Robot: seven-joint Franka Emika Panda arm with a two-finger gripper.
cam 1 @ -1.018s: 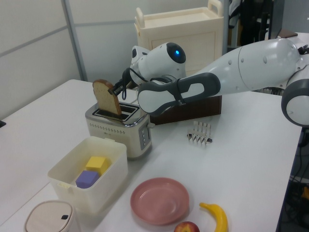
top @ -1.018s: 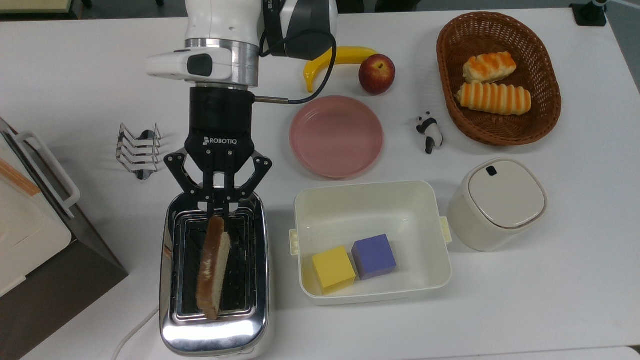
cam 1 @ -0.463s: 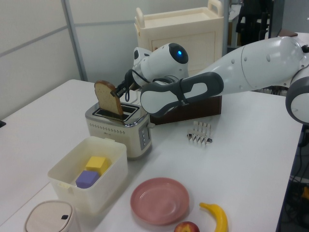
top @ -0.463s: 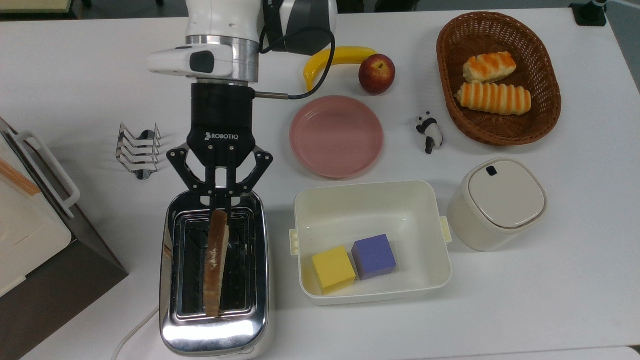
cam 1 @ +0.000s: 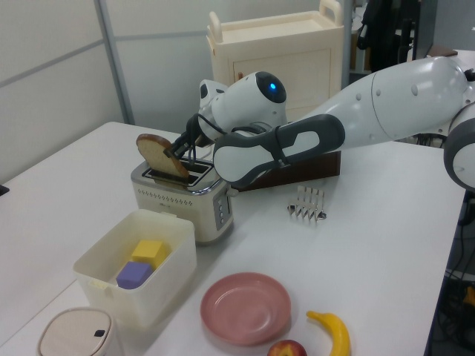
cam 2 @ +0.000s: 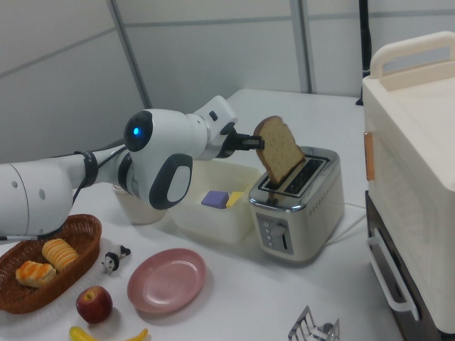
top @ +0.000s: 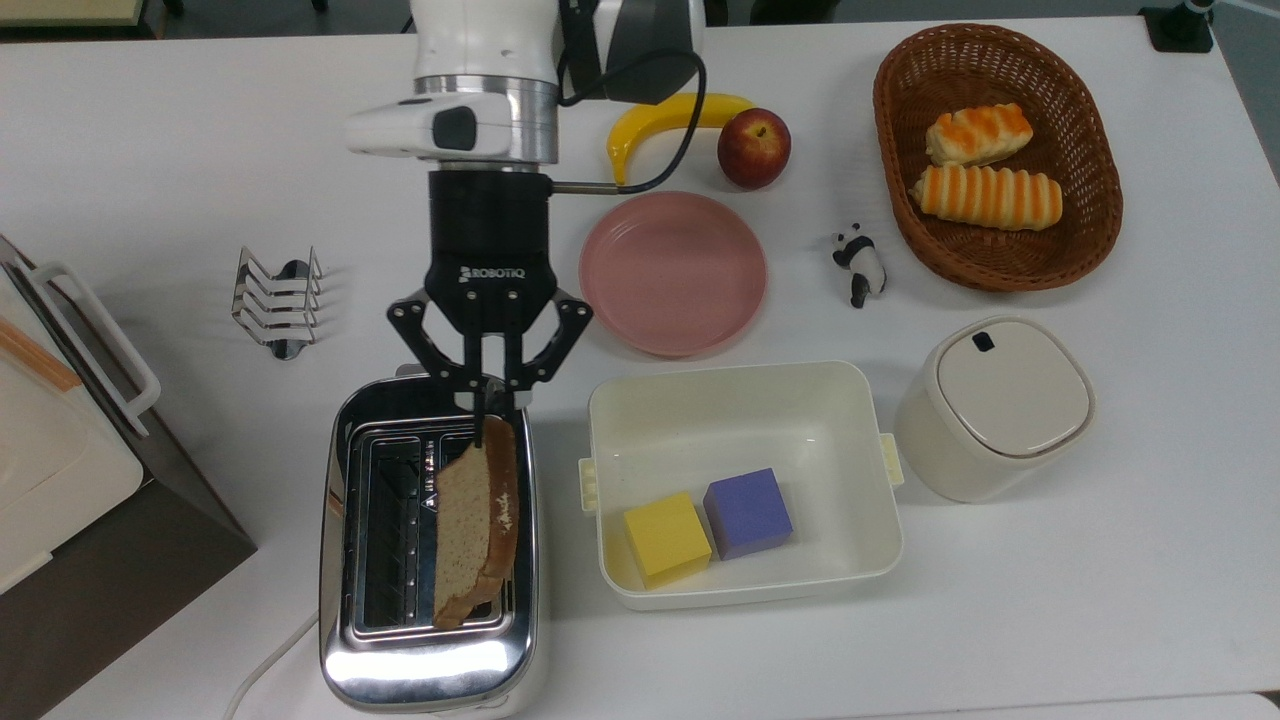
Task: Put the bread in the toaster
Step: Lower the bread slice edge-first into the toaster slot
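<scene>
**A:** Where is the bread (top: 478, 530) right now?

**B:** Lower left of the top view, over the toaster (top: 430, 560). Your claw (top: 492, 412) is clenched on the slice's upper edge, pinching the crust. The slice hangs tilted, leaning toward the top view's right, with its lower end at the slot nearest the white tub (top: 745, 480). In the right view, mid-frame, it stands well proud of the chrome top, so I'd judge it as not yet seated.

**A:** How will it handle?

**B:** Very light, I'd say, and soft. It should bend or tear before it resists you. The crust is likely the firmest part, so your hold on the edge looks like the sensible one; squeezing the crumb in the middle would probably dent it.

**A:** Anything to watch?

**B:** Held at one end only, a floppy slice can swing or sag. With that tilt, its bottom corner may catch on the slot's rim and fold. You probably want it upright and in line with the slot before lowering.
</scene>
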